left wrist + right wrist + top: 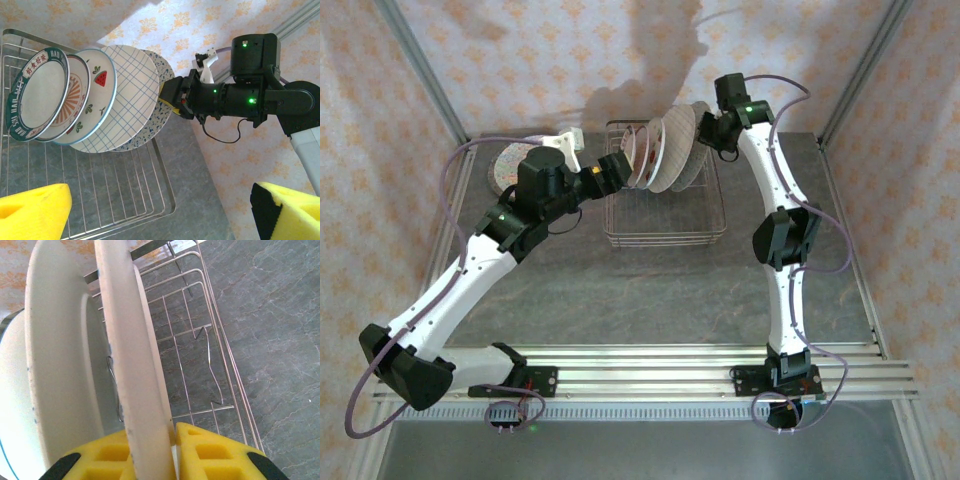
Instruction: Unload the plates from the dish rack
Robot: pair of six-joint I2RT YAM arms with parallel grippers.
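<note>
The grey counter [620,300] carries the wire dish rack [665,240]. Five plates [85,95] stand leaning in a row inside it. The right tool [152,442] pinches the end plate [132,365] by its rim. The left tool [160,205] hangs near the rack, its pads wide apart and holding nothing.

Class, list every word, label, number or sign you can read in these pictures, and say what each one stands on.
"HAO": white capitals on the dark green rim of the front plate in the dish rack; the last letter is uncertain.
Red Chinese characters on a white band of the same rim: too small to read.
More white letters along that rim's lower left: too blurred to read.
Nothing else legible.
</note>
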